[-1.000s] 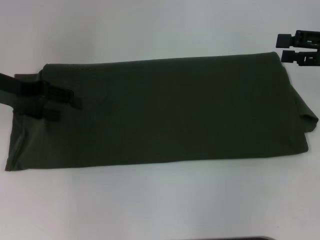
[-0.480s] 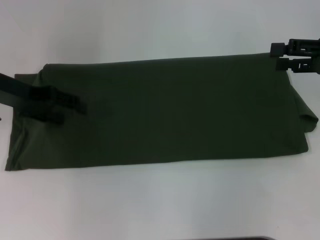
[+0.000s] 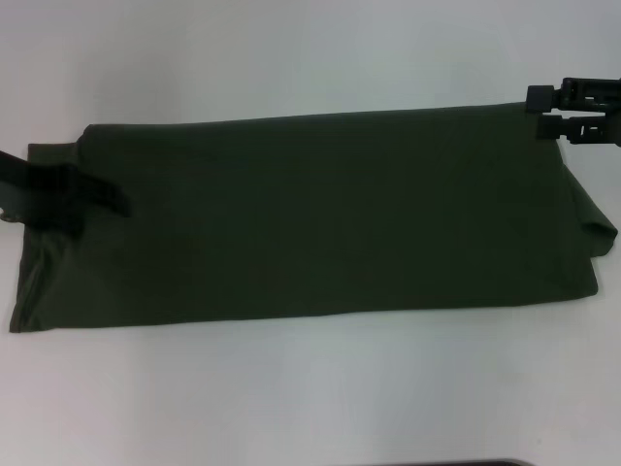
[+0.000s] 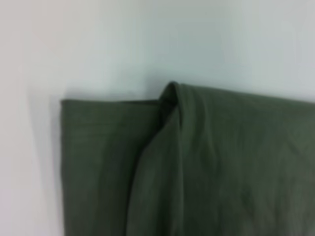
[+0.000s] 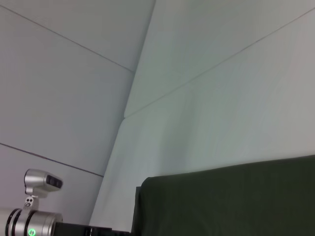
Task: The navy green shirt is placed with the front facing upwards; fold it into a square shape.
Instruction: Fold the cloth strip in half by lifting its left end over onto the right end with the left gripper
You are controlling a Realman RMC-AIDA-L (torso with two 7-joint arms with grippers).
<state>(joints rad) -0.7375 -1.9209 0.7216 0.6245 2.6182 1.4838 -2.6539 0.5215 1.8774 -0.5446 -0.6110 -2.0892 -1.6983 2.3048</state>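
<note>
The navy green shirt lies flat on the white table, folded into a long band running left to right, with no print showing. My left gripper hovers open over the shirt's left end, holding nothing. My right gripper is open at the shirt's far right corner, with its fingers just over the fold edge. The left wrist view shows the shirt's left end, with an upper layer folded over a lower one. The right wrist view looks along the shirt toward the left arm.
White table surrounds the shirt on all sides, with broad bare areas in front and behind. A thin dark edge shows at the bottom of the head view. The shirt's right end bulges slightly past the fold.
My left gripper has drawn back to the left across the shirt's left end. My right gripper first shifted left onto the far right corner and has since stayed there. The shirt has not moved.
</note>
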